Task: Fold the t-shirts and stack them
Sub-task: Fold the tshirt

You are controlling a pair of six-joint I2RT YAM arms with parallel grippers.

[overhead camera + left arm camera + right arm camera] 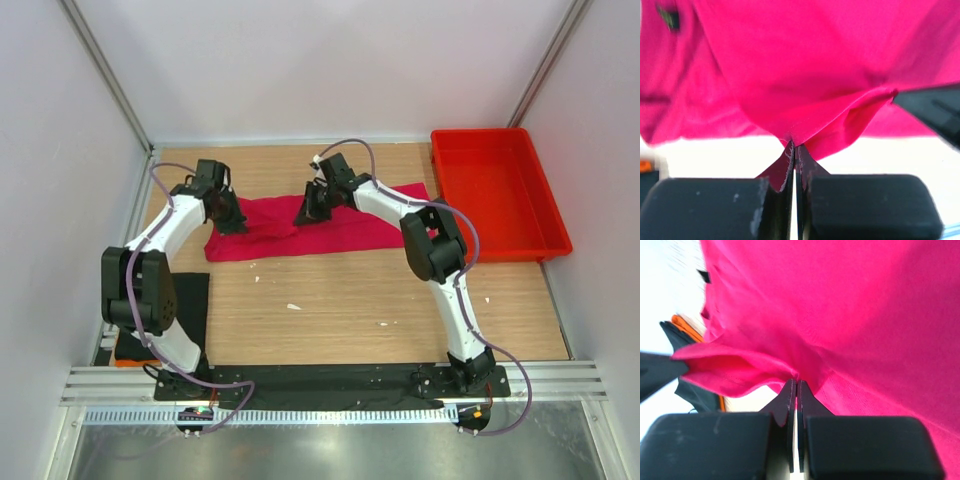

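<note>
At the near left, a black soft-cloth t-shirt [188,300] lies flat on the wooden table [380,310] beside the left arm's base. An orange item [128,352] shows at its near-left corner. It is touched by neither arm.

Further back, the left gripper [794,148] is clamped tight on a pinch of the crimson-pink cloth t-shirt [350,238], approx. at its left end. In the left wrist view the fabric is drawn into a peak at the closed jaws.

The pink shirt is spread as a wide band across the far-centre of the table. The right gripper [796,383] is likewise closed on a pinch of it, nearer the middle, about midway between its far and near edges. Its right end comes close to the rigid red plastic tray [497,200]; contact cannot be told.

Step judged: a fold of the pink shirt, w/ both grips made and the carry not yet done.

Next move, as judged:
- The 2 arms should be raised together and kept level.
- The spacing should be held so the cloth stays taut.
- The gripped part should then be laid over the rest of the shirt, prob. toward the near side.

Stacking w/ the black shirt is left for later.
</note>
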